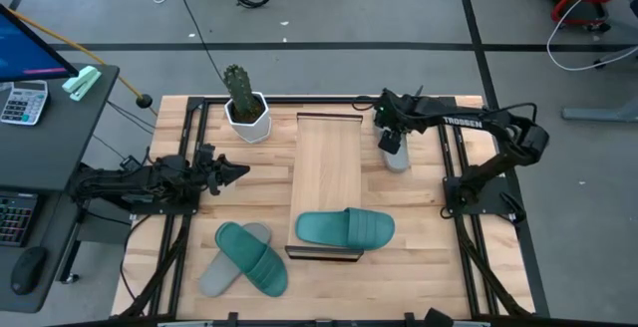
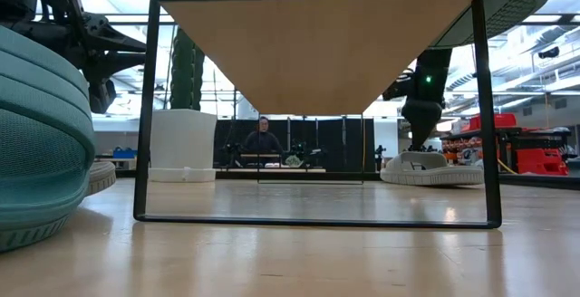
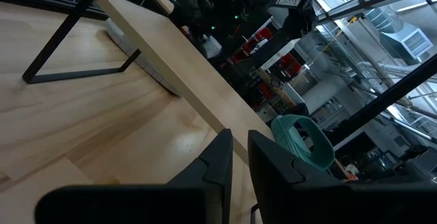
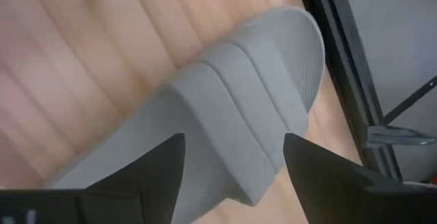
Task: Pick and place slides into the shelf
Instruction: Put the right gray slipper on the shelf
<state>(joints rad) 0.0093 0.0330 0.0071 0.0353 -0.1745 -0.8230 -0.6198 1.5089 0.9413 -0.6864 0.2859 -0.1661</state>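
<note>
The shelf [image 1: 327, 172] lies lengthwise in the middle of the table. One teal slide [image 1: 345, 229] rests sole down across its near end. The second teal slide [image 1: 253, 257] lies on the table left of the shelf, partly on top of a grey slide [image 1: 217, 275]. The other grey slide [image 1: 396, 156] sits sole down right of the shelf's far end. My right gripper [image 1: 391, 140] is open right above it, one finger on each side of its strap [image 4: 235, 108]. My left gripper [image 1: 239, 172] hovers shut left of the shelf. My right gripper comes at the grey slide from above, pointing down, its open fingers [image 4: 160, 173] standing on either side of the wide strap [image 4: 205, 80]. Whether they touch the slide I cannot tell. The slide lies flat on the table.
A cactus in a white pot [image 1: 245, 108] stands at the far edge, left of the shelf. Dark frame rails [image 1: 461, 182] run along both sides of the table. A person [image 2: 263, 138] sits far behind the table. Bare wood lies between the shelf and the right rail.
</note>
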